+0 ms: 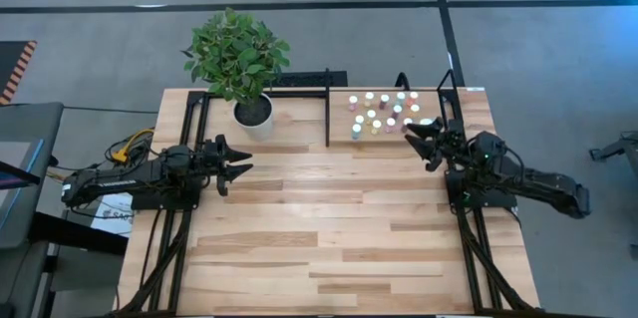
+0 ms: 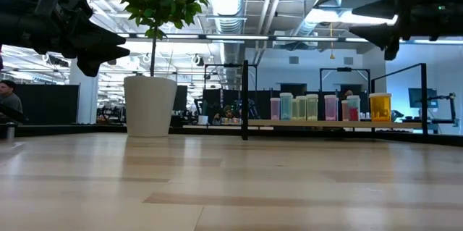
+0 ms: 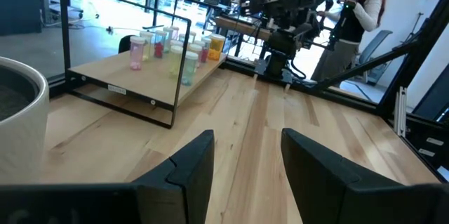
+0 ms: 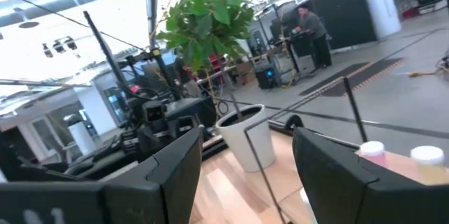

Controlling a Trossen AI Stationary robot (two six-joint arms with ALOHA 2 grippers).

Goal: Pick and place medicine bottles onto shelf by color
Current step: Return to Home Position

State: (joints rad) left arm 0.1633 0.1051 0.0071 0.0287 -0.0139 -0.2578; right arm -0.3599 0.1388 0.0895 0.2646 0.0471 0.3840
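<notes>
Several small white-capped medicine bottles, pink, greenish and orange, stand on the light-wood shelf with black bars at the table's far right; they also show in the low view and the left wrist view. My left gripper hovers open and empty over the table's left part, just near of the plant pot. My right gripper hovers open and empty just near of the shelf's right end. In the right wrist view two bottle caps show beside its fingers.
A white plant pot with a leafy green plant stands at the far edge, left of the shelf. The wide plank tabletop stretches between and near of the arms. A person stands beyond the table's right side.
</notes>
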